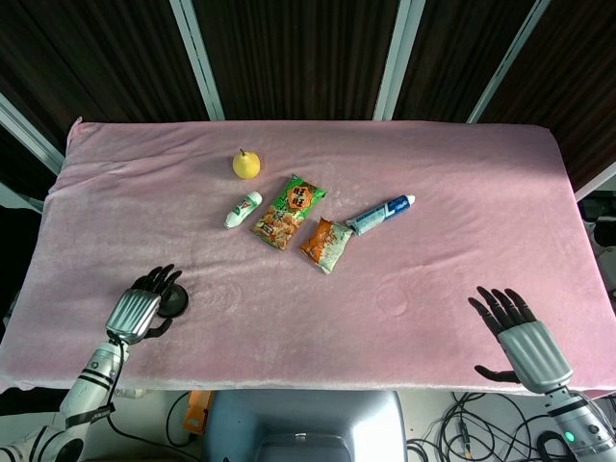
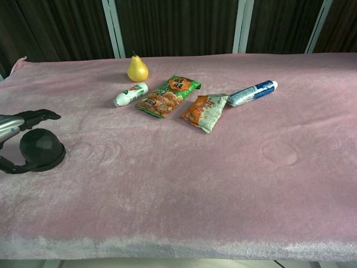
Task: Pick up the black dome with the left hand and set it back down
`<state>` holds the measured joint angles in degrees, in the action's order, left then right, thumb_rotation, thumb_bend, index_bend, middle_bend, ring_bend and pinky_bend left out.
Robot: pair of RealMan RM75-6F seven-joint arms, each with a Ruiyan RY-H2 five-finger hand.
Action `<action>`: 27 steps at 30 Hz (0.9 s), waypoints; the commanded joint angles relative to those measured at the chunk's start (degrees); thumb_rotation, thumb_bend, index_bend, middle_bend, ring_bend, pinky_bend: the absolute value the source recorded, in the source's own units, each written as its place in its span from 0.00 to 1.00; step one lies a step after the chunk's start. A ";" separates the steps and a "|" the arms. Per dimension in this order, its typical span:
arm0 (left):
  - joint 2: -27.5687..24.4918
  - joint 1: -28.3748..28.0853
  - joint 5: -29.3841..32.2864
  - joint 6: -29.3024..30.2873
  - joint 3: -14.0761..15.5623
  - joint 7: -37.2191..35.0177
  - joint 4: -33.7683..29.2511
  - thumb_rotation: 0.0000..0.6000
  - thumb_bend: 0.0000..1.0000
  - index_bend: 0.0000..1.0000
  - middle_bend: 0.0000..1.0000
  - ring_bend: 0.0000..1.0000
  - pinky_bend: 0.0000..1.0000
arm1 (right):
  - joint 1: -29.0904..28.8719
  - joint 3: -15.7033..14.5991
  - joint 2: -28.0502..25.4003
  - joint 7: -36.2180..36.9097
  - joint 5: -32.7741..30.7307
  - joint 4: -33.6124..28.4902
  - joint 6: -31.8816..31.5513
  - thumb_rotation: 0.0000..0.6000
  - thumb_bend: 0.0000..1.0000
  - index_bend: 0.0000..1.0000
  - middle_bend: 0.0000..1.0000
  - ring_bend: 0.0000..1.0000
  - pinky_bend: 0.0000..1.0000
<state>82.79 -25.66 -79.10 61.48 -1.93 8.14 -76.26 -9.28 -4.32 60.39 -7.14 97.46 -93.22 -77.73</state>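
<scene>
- The black dome (image 2: 41, 147) sits flat on the pink tablecloth (image 2: 184, 184) near the table's front left corner, well apart from everything else on it.
- Your left hand (image 1: 141, 306) is right at the dome: in the chest view, fingers (image 2: 38, 116) reach over the far side while another curls round the near edge of the base. I judge it as framing the dome rather than clamped on it; whether the pads actually touch, the pictures do not settle.
- Before you lift, close in evenly from both sides, low on the dome where it flares. The rounded top looks smooth, so a high pinch would likely slip off.
- Raise it straight up, just clear of the cloth, keeping the flat base level so it can go back down without tipping.
- Set it down on the same bare patch and open the fingers only once the base rests fully on the cloth.
- Your right hand (image 1: 520, 332) hovers at the front right with fingers spread and nothing in it; leave it there.
- The pear (image 2: 137, 68), small bottle (image 2: 130, 94), two snack packets (image 2: 169, 96) and tube (image 2: 252, 93) lie well away toward the middle and back, so they shouldn't trouble you.
</scene>
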 commanded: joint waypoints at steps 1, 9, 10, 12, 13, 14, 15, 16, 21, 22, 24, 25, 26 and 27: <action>-0.89 0.09 0.36 0.32 -0.29 0.53 -1.25 1.00 0.30 0.02 0.00 0.00 0.21 | -0.01 0.01 0.01 -0.04 -0.02 -0.02 0.03 1.00 0.00 0.00 0.00 0.03 0.16; -1.21 -0.77 2.75 -1.58 -1.04 2.93 -2.02 1.00 0.30 0.09 0.01 0.04 0.23 | -0.10 -0.11 -0.06 -0.15 0.16 -0.13 0.16 1.00 0.00 0.00 0.00 0.03 0.15; -0.97 -0.87 3.08 -1.77 -1.14 3.26 -1.75 1.00 0.30 0.10 0.02 0.06 0.24 | -0.09 -0.14 -0.06 -0.11 0.22 -0.10 0.12 1.00 0.00 0.00 0.00 0.03 0.16; -0.33 -1.08 3.49 -1.86 -1.32 4.08 -0.94 1.00 0.30 0.13 0.07 0.12 0.25 | -0.10 -0.18 -0.08 0.00 0.32 -0.03 0.08 1.00 0.00 0.00 0.00 0.03 0.16; 0.01 -1.11 3.47 -1.64 -1.38 4.43 -0.52 1.00 0.30 0.14 0.09 0.14 0.25 | -0.11 -0.18 -0.08 0.01 0.33 -0.02 0.08 1.00 0.00 0.00 0.00 0.03 0.16; 0.44 -1.10 3.37 -1.23 -1.46 4.68 -0.03 1.00 0.30 0.17 0.12 0.17 0.27 | -0.12 -0.17 -0.07 0.00 0.32 0.00 0.08 1.00 0.00 0.00 0.00 0.03 0.16; 0.84 -1.07 3.07 -0.63 -1.55 4.79 0.46 1.00 0.30 0.19 0.16 0.21 0.28 | -0.14 -0.17 -0.06 -0.01 0.34 0.00 0.10 1.00 0.00 0.00 0.00 0.03 0.15; 1.20 -0.99 2.68 -0.02 -1.57 4.71 0.93 1.00 0.30 0.21 0.18 0.23 0.30 | -0.15 -0.19 -0.07 0.00 0.38 0.00 0.12 1.00 0.00 0.00 0.00 0.03 0.16; 1.92 -0.65 1.31 1.85 -1.58 3.37 2.23 1.00 0.31 0.28 0.27 0.36 0.39 | -0.15 -0.26 -0.06 0.03 0.50 0.06 0.08 1.00 0.00 0.00 0.00 0.03 0.15; 1.89 -0.62 1.23 1.99 -1.58 3.30 2.29 1.00 0.31 0.28 0.28 0.36 0.40 | -0.15 -0.25 -0.06 0.02 0.48 0.06 0.09 1.00 0.00 0.00 0.00 0.03 0.15; 1.76 -0.52 1.05 2.27 -1.56 3.09 2.21 1.00 0.31 0.28 0.29 0.38 0.41 | -0.22 -0.24 -0.09 -0.01 0.43 0.00 0.20 1.00 0.00 0.00 0.00 0.03 0.15; 1.68 -0.46 0.96 2.42 -1.54 3.06 2.13 1.00 0.31 0.28 0.29 0.38 0.41 | -0.23 -0.27 -0.11 -0.02 0.45 -0.02 0.25 1.00 0.00 0.00 0.00 0.03 0.15; 1.61 -0.43 0.89 2.52 -1.52 3.04 2.07 1.00 0.31 0.28 0.29 0.39 0.41 | -0.24 -0.30 -0.13 -0.01 0.49 -0.02 0.27 1.00 0.00 0.00 0.00 0.03 0.15; 1.51 -0.39 0.79 2.64 -1.51 2.98 1.96 1.00 0.31 0.28 0.29 0.39 0.41 | -0.26 -0.34 -0.15 0.02 0.57 -0.03 0.29 1.00 0.00 0.00 0.00 0.03 0.15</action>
<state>84.33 -26.07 -78.28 64.10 -3.45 11.14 -74.28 -9.54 -4.65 60.25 -7.12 98.03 -93.25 -77.44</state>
